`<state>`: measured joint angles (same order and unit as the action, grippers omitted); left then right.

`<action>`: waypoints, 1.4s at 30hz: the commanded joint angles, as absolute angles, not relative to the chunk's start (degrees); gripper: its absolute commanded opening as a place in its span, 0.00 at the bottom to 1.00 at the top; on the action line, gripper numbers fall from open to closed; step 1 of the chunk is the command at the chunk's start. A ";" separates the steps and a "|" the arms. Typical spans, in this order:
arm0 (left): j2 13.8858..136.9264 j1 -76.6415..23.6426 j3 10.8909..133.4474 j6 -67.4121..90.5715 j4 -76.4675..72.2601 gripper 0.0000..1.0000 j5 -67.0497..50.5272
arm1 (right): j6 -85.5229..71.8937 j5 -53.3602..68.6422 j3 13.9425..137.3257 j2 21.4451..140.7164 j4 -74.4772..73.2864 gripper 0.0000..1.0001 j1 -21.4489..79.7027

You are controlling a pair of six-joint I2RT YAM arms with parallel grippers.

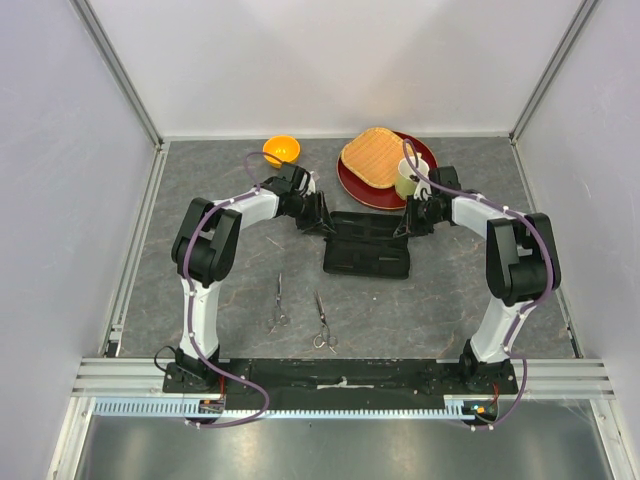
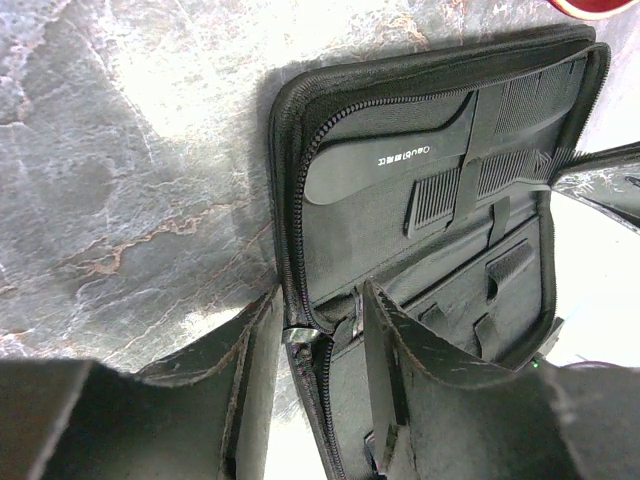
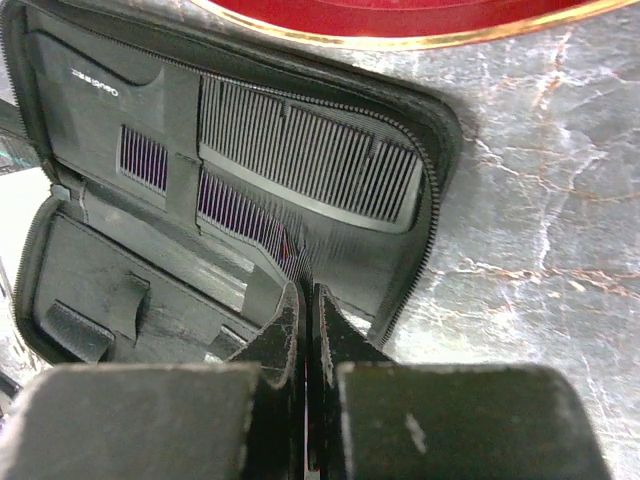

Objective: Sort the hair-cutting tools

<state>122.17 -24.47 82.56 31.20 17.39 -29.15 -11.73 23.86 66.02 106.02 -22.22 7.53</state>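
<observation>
The open black case [image 1: 366, 243] lies mid-table with an arm at each end, blocking both sides. Behind it, close by, sit the red plate [image 1: 352, 182] and white cup [image 1: 408, 180]. Two scissors [image 1: 278, 304] [image 1: 322, 322] lie in front with bare table around them.

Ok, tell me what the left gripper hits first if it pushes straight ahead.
Probably the case: the left gripper straddles its zipped edge, with the combs strapped inside beyond. Depth is hard to judge.
</observation>
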 commanded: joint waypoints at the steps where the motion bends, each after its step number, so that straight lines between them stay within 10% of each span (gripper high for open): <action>1: 123.66 -24.70 83.67 28.92 17.14 0.46 -29.00 | -11.86 18.81 63.37 110.04 -19.96 0.02 8.88; 10: 123.75 -24.70 83.58 29.09 16.88 0.46 -29.09 | -13.62 21.36 62.49 112.15 -16.35 0.05 10.28; 20: 123.58 -24.70 83.41 28.92 17.05 0.46 -28.48 | -15.73 17.67 58.81 109.08 -15.74 0.56 9.84; 37: 123.58 -24.70 83.06 29.09 18.02 0.46 -26.37 | -18.98 15.56 51.77 102.13 -11.69 0.74 5.27; 42: 123.66 -24.70 83.06 29.27 18.11 0.46 -26.45 | -19.25 17.57 52.56 102.65 -11.08 0.56 5.10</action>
<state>122.23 -24.47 82.67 31.20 17.43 -29.10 -20.78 23.88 54.37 100.47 -5.72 6.39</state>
